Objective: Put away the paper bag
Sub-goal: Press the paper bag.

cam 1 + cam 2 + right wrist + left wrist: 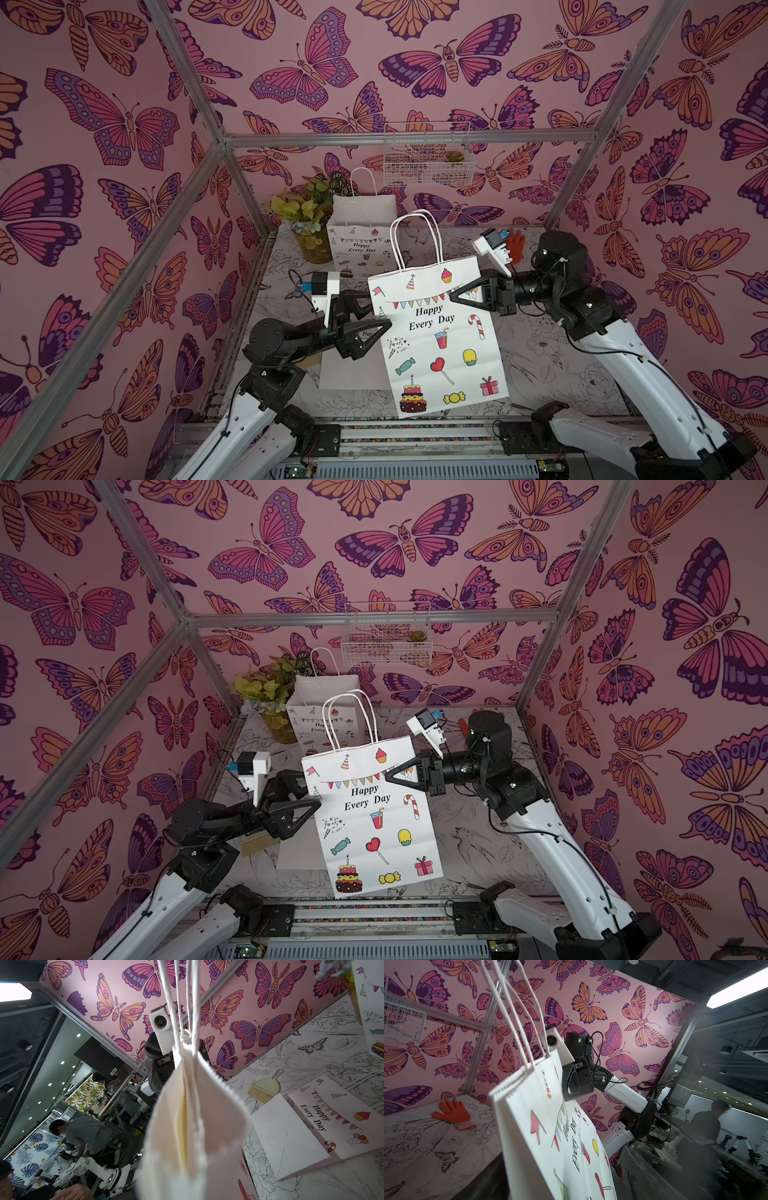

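A white paper bag [440, 345] printed "Happy Every Day" hangs flat in the air above the table, its handles pointing up. My right gripper [454, 297] is shut on the bag's upper right edge, and in the right wrist view the bag [187, 1126] fills the jaws. My left gripper [380, 314] is open at the bag's left edge, with one finger in front of the paper and one behind. In the left wrist view the bag [550, 1136] runs between the wide-apart fingers.
A second printed bag [361, 232] stands at the back beside a flower pot [307, 224]. Another bag [353, 370] lies flat on the table [561, 353] under the held one, next to a small brush [257, 843]. An orange glove [517, 245] lies back right. A wire basket [426, 156] hangs on the wall.
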Available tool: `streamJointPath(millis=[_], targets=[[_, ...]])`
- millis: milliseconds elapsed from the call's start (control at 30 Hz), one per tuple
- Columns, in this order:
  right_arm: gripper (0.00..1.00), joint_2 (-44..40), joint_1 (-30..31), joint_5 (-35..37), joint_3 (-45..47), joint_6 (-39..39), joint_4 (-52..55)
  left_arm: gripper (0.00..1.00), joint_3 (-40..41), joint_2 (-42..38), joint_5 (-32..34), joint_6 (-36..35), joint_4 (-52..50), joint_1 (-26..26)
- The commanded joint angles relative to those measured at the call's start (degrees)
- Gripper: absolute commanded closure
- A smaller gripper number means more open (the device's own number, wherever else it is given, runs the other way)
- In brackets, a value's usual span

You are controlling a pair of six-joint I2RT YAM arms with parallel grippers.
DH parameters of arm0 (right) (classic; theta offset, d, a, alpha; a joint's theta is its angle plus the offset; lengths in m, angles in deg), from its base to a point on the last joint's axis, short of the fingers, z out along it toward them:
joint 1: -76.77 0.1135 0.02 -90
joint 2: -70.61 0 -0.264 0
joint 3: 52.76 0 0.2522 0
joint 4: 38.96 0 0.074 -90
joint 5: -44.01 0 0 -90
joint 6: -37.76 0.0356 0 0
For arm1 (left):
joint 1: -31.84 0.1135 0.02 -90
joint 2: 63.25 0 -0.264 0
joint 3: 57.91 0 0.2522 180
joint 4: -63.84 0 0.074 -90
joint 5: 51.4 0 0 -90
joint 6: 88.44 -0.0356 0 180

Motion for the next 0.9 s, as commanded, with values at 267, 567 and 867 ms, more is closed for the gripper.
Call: streamJointPath(millis=[267, 567, 867], targets=[[1.0, -4.9, 0.52, 9.81, -3.11, -0.82, -0.74, 0.76, -0.63, 3.94, -3.01, -1.82, -1.34, -0.09], [1.0, -5.51, 0.47, 11.8, -2.09, -0.15, -2.39, 0.57, -1.36, 4.95, -6.3, -1.61, -1.34, -0.23], [1.0, -5.39, 0.47, 14.65, -2.17, -0.98, -2.06, 0.57, -2.3, 7.26, -9.54, -1.85, -1.02, -2.19]])
